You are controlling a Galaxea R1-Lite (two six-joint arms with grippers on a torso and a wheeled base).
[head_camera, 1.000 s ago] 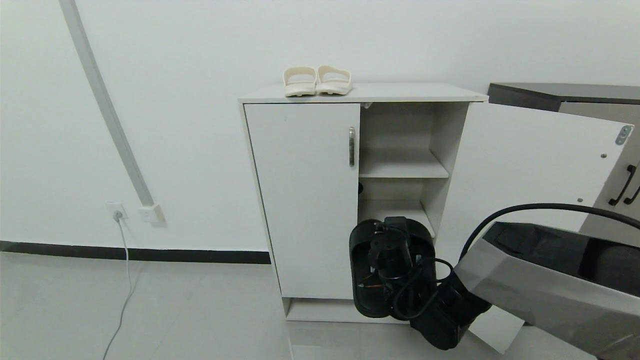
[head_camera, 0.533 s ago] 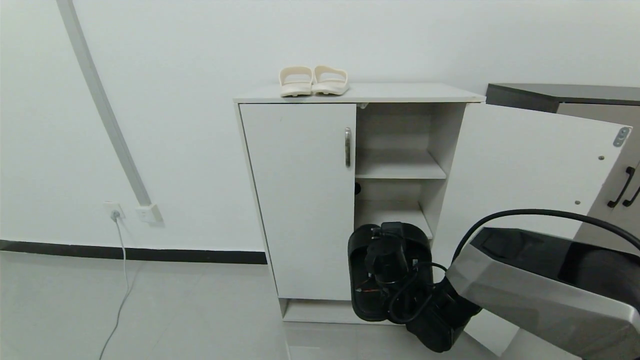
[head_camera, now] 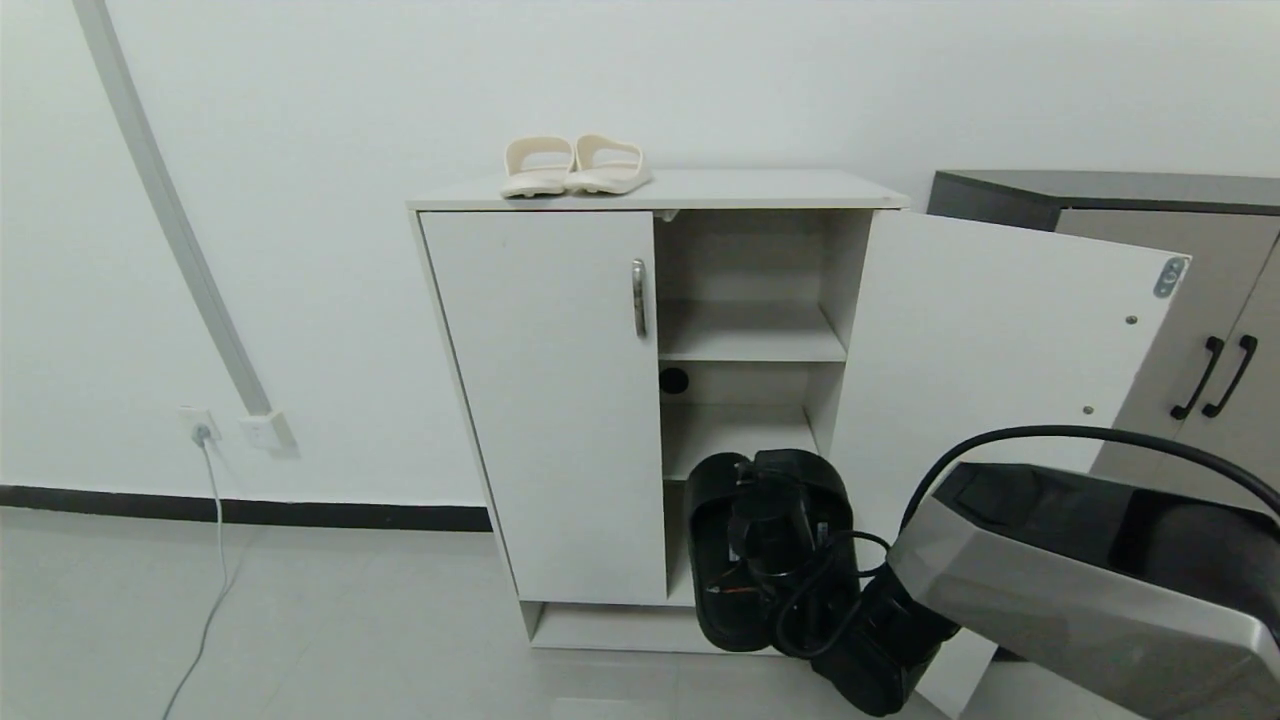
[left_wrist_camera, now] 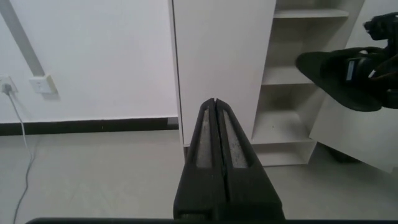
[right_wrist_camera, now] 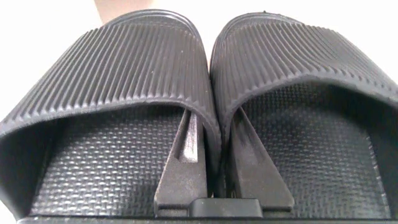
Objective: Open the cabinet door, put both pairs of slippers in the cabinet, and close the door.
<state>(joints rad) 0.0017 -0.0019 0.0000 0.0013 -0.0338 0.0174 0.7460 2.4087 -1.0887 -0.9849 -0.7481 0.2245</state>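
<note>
Jaws on the right gripper (right_wrist_camera: 216, 121) are pinching the black slippers (right_wrist_camera: 149, 74) where the pair meets: one finger (right_wrist_camera: 186, 155) sits under each strap, with the two inner strap edges squeezed between them. Up close from the right wrist I get the material, which looks like soft rubber with fine ribbing across the arched straps and a pebbled grid on the footbeds. From the head view I get placement instead. The black slippers (head_camera: 722, 560) hang side by side off the floor in front of the open right bay of the white cabinet (head_camera: 540, 400), footbeds facing me, about level with the lower shelf (head_camera: 735, 435). I cannot tell whether they have crossed its front edge.

On the left gripper (left_wrist_camera: 214, 109) the jaws are pressed flat together with nothing between them, aimed toward the closed left door.

The right door (head_camera: 990, 340) stands swung wide, a smooth flat panel. The cream slippers (head_camera: 575, 165), chunky and rounded, sit together on the cabinet top above the left door, by its slim metal handle (head_camera: 638, 298). A grey cupboard (head_camera: 1215, 375) with black handles stands beyond the open door.
</note>
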